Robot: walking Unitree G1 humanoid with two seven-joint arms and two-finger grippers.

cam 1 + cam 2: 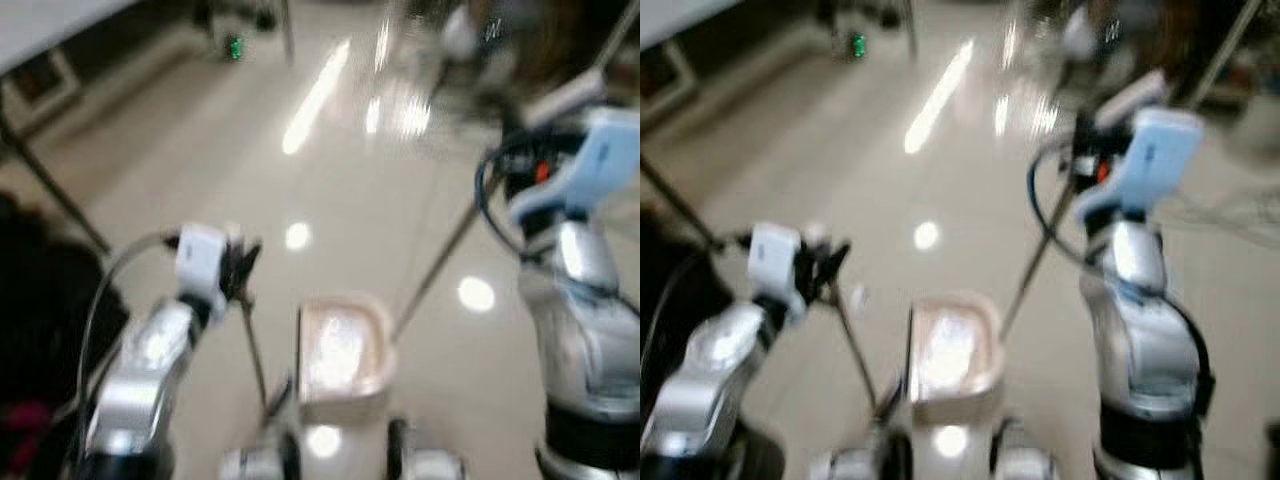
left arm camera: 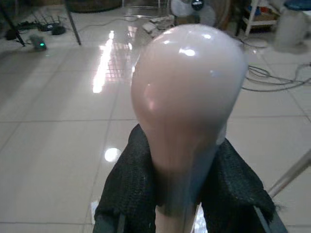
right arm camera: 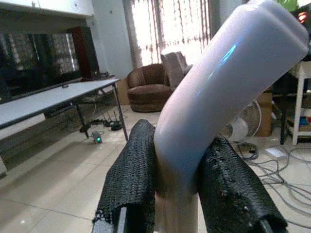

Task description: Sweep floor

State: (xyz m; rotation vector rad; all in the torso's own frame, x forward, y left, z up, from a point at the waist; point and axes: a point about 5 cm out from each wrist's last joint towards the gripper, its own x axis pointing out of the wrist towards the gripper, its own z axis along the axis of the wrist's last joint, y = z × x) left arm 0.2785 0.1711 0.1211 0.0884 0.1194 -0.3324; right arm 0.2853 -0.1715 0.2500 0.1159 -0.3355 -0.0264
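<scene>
Gripping the broom handle (image 2: 187, 97), left hand (image 2: 187, 194) closed on its pink knob; pink dustpan (image 1: 342, 352) rests on the tiled floor (image 1: 330, 190). Right of the dustpan, right hand (image 3: 182, 194) clamps the dustpan handle (image 3: 223, 92); blurred, its pole (image 1: 440, 262) apparently slants floorward.

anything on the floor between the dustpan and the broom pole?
Nothing visible: between the pink dustpan and the broom pole lies bare glossy tile with a light reflection, in both eye views, though they are blurred.
</scene>
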